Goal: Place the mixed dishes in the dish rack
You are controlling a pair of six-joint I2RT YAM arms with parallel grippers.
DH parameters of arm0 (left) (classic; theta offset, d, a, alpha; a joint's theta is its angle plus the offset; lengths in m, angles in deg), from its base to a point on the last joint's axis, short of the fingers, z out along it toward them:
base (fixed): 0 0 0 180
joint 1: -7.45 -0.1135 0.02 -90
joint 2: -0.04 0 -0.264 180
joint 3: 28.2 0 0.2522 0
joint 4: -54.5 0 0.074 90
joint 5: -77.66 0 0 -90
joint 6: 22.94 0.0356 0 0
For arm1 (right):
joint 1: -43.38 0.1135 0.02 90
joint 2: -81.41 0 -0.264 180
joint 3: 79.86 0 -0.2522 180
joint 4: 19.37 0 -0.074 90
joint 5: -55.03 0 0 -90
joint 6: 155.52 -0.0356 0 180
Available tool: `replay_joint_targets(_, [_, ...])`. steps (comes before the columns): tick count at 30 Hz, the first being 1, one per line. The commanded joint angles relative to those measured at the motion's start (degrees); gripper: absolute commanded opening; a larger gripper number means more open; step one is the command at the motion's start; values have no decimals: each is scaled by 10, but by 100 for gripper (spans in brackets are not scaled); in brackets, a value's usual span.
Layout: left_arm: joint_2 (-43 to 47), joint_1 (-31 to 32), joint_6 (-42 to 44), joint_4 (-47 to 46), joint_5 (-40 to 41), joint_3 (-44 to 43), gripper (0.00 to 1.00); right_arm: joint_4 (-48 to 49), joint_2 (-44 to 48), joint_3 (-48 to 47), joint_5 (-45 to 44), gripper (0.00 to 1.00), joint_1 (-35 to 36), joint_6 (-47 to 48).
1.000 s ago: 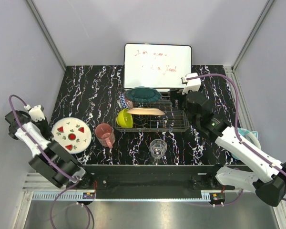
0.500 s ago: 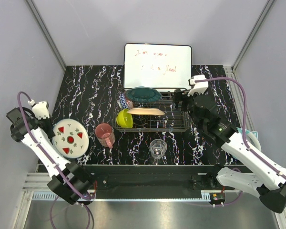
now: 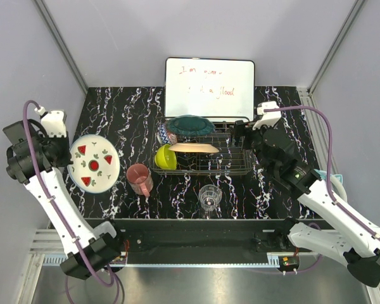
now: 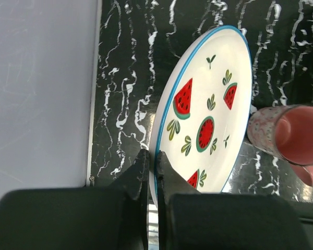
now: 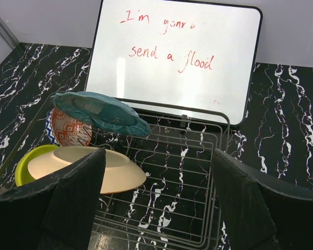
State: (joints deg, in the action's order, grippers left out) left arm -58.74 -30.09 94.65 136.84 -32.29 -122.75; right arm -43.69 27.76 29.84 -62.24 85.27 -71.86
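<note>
Left wrist view: the left gripper is clamped on the blue rim of the white plate with red slices, one finger on each face.
Held plate: it is gripped by its edge and steeply tilted, with its painted face turned toward the middle of the table; it is at the far left, well apart from the dish rack.
Beside the plate: the pink mug stands upright on the black marbled table, just past the plate's lower edge, mouth up.
Right gripper: its fingers are spread wide with nothing between them, and it hangs over the right end of the rack.
Rack contents: the teal plate leans at the back left, and the red patterned bowl sits just beneath it. The peach plate lies tilted in front, and the lime-green bowl is at the left end.
Rack right half: bare wire.
In front of the rack: the clear glass stands upright on the table, near the front edge.
Behind the rack: the whiteboard with red handwriting stands upright, just beside the rack's back wall.
</note>
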Motion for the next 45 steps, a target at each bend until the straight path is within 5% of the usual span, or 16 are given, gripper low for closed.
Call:
replay_joint_targets(1, [18,55,-43,9,3,-84,0,22,13,-1,7,89,-3,-9])
replay_joint_targets(13, [-86,244,-134,104,57,-342,0,22,35,4,-5,89,-3,-2])
replay_joint_targets(23, [-150,600,-189,105,252,-374,0,10,48,7,-27,89,-3,5])
replay_joint_targets(34, [-232,779,-122,86,361,-420,0,-8,59,13,-54,89,-4,5])
replay_joint_targets(45, [-208,953,-14,-6,510,-347,0,-8,42,12,-61,89,-3,5])
